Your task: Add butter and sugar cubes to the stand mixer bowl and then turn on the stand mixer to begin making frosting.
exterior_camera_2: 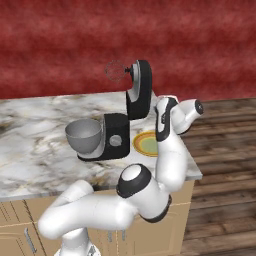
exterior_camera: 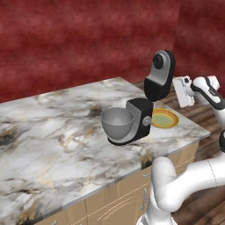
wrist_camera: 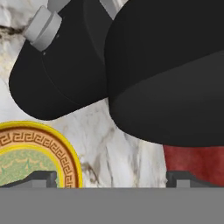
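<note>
One stand mixer bowl [exterior_camera: 117, 123], grey and seemingly empty, seated on the base of one black stand mixer [exterior_camera: 141, 117] near the desk's [exterior_camera: 52, 132] right end; head tilted up, whisk faint and hard to make out. Just beyond, one yellow-rimmed plate [exterior_camera: 165, 118], partly hidden behind the mixer. Close behind the raised head, pincer [wrist_camera: 111, 178] wide open, holding nothing, fingertips [wrist_camera: 40, 178] barely visible.

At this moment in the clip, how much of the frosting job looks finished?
Done: the stand mixer has its head tilted back, leaving the stand mixer bowl open. Nothing can be seen inside the bowl, so no butter or sugar looks added. In hand: the gripper, jaws wide and empty, is close behind the mixer, over the edge of the yellow-rimmed plate. Left: both ingredients, then switching on.
</note>
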Motion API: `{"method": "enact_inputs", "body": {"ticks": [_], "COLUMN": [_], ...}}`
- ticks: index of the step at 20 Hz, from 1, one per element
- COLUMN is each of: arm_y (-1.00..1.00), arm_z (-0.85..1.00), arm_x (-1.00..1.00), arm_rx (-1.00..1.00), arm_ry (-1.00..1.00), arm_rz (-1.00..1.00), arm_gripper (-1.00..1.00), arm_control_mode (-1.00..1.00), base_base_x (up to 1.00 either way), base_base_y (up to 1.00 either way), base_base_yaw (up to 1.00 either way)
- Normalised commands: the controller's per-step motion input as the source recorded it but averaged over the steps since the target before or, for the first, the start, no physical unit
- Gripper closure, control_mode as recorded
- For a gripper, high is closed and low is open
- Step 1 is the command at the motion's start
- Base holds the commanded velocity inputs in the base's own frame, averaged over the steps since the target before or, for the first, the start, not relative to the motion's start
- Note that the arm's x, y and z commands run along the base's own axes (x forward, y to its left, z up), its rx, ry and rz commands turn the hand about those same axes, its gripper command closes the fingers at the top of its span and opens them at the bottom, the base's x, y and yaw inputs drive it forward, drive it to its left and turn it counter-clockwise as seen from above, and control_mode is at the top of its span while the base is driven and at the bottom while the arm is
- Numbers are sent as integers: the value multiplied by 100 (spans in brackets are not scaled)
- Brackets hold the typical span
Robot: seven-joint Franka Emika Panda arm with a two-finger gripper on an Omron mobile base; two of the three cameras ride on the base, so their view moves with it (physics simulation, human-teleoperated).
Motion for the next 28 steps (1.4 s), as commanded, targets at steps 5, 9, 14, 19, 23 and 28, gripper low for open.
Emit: {"method": "enact_inputs", "body": {"ticks": [5,9,14,19,23,28], "arm_y": [0,0,5,9,19,24], "arm_z": [0,0,0,0,0,1], "arm_x": [10,8,2,1,0,0], "arm_rx": [0,0,0,0,0,0], "arm_ry": [-4,-4,-3,-4,-3,-2], "arm_rz": [0,0,2,2,4,5], "arm_gripper": [-100,-100,-100,-100,-100,-100], "arm_control_mode": [-100,-100,-100,-100,-100,-100], "base_base_x": [0,0,0,0,0,0], "base_base_y": [0,0,0,0,0,0], "base_base_yaw": [0,0,0,0,0,0]}}
